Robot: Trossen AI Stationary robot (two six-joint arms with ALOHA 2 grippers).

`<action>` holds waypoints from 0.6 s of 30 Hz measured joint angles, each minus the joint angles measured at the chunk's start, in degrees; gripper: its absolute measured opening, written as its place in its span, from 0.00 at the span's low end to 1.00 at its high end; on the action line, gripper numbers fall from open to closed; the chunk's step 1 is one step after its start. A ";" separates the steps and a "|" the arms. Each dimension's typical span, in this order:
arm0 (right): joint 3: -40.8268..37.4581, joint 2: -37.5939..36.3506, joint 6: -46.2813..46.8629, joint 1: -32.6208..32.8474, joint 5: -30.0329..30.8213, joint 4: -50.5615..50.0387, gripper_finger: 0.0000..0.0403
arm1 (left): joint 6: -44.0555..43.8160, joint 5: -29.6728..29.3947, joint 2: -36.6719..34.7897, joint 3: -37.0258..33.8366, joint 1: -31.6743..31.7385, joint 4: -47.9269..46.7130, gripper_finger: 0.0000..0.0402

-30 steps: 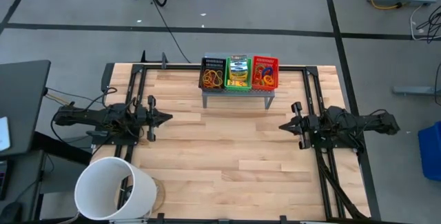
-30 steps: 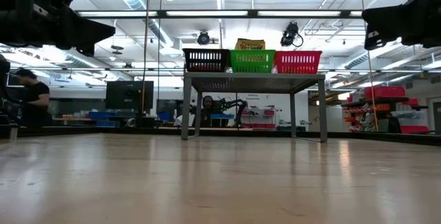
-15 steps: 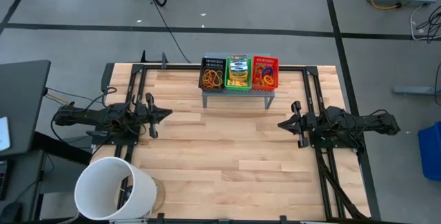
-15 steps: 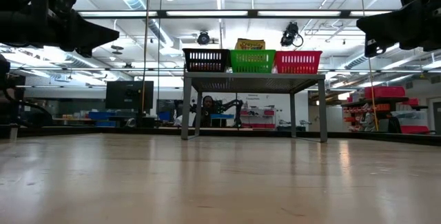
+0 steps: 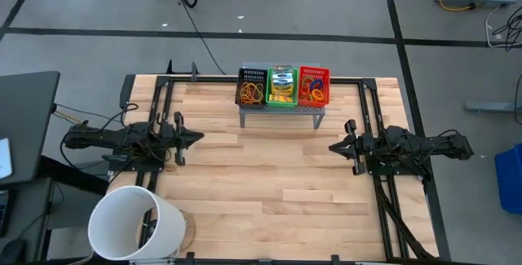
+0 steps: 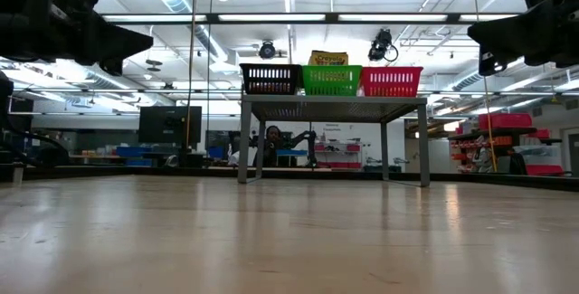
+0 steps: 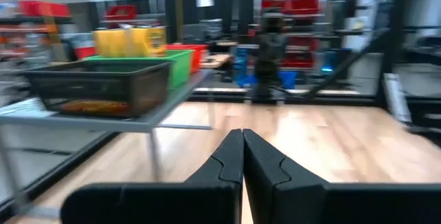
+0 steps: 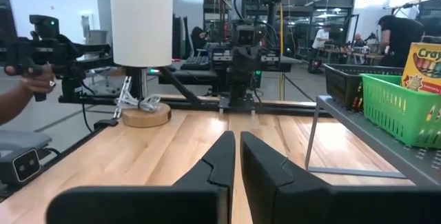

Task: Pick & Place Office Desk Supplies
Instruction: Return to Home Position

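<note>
Black mesh tray (image 5: 250, 90), green tray (image 5: 282, 89) and red tray (image 5: 314, 87) in a row atop the grey stand (image 5: 281, 115) (seemingly all sorted). Left pincer (image 5: 197, 137) and right pincer (image 5: 333, 147) pressed together, empty. Looks like homing; needs only parking both arms.

The grey stand (image 5: 281, 113) at the far edge of the bench (image 5: 269, 200) is the main obstacle. Its top is filled from end to end by the black tray (image 5: 251, 89), green tray (image 5: 282, 87) and red tray (image 5: 314, 86), set side by side with no gap to reach between. Under the stand, between its legs, the space is open. In front of the stand the bare wood runs wide and free. The left gripper (image 5: 198, 137) and right gripper (image 5: 333, 147), fingers pressed together, hang to either side of the stand, well apart from it. Black frame rails (image 5: 371, 110) flank the stand. The white bucket (image 5: 134, 224) blocks the near corner on the left arm's side, well away from the stand.
</note>
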 joint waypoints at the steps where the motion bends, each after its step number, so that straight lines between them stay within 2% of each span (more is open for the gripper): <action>1: 0.00 0.00 -0.01 0.00 0.01 -0.14 0.08 | -0.02 1.68 0.00 0.00 0.00 -0.05 0.01; 7: 0.00 0.00 -0.01 0.00 0.00 -1.24 0.08 | 0.26 13.82 -0.02 0.00 0.00 0.85 0.01; 9: 0.00 0.02 -0.01 0.00 0.00 -1.26 0.08 | 1.62 16.11 0.00 0.00 0.00 0.82 0.01; 16: 0.00 0.02 0.01 0.00 0.00 -1.24 0.09 | -0.28 17.32 -0.01 0.00 0.00 0.88 0.01; 18: 0.00 0.02 -0.01 0.00 0.00 -1.24 0.09 | -2.63 14.38 -0.02 0.00 -0.05 1.61 0.01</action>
